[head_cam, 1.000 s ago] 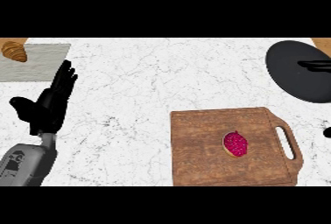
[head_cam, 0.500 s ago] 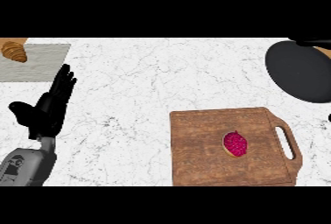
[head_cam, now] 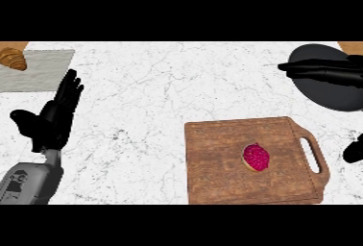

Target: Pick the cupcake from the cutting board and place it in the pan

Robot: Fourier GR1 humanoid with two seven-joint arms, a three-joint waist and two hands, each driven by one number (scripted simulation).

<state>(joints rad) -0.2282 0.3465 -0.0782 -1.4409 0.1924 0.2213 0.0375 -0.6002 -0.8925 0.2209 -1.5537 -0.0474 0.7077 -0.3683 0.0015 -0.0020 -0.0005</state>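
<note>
Head view: left hand [head_cam: 50, 122] rests at left, fingers straight. Cupcake [head_cam: 256, 157] lies on the cutting board [head_cam: 220, 163], pink top; likely light, soft, crushable, so take it low at the sides. Right hand [head_cam: 353, 149] cut off at edge, fingers unreadable. Pan [head_cam: 327, 91] partly cropped.

I see a cutting board [head_cam: 248, 166] of brown, grained wood on a white marble-veined counter [head_cam: 163, 86]. The pan [head_cam: 330, 81] looks matt black, like my hands.
</note>
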